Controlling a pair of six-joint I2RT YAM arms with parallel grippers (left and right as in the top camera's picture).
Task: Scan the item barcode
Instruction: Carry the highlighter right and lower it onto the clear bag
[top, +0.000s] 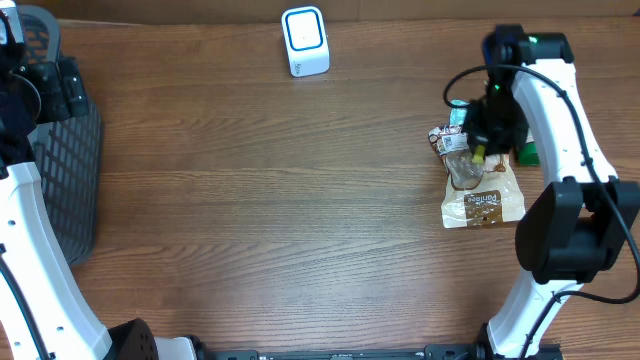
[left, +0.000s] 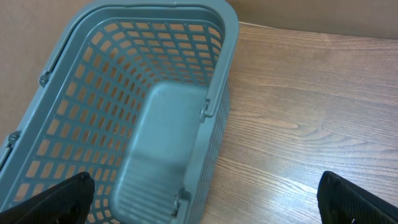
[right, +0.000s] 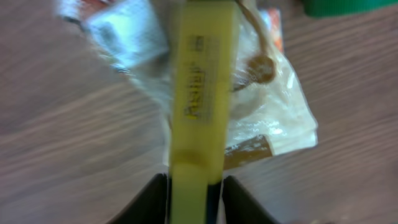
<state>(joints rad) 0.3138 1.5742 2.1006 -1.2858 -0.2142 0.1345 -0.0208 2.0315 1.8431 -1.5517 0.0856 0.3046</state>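
A long yellow item (right: 202, 93) with a blurred printed label stands between the fingers of my right gripper (right: 194, 186). A thin dark strip shows beside it on the right, and the jaws are closed on it. In the overhead view the right gripper (top: 478, 152) hangs over a pile of packets at the right of the table, with a bit of the yellow item (top: 479, 156) showing. The white and blue scanner (top: 305, 42) sits at the back middle. My left gripper (left: 205, 205) is wide open and holds nothing, above the grey basket (left: 81, 106).
Under the right gripper lie a brown snack bag (top: 483, 205), a clear packet (top: 462, 172), a small printed packet (top: 444, 138) and a green thing (top: 527, 153). The basket (top: 70, 160) stands at the left edge. The table is bare wood in between.
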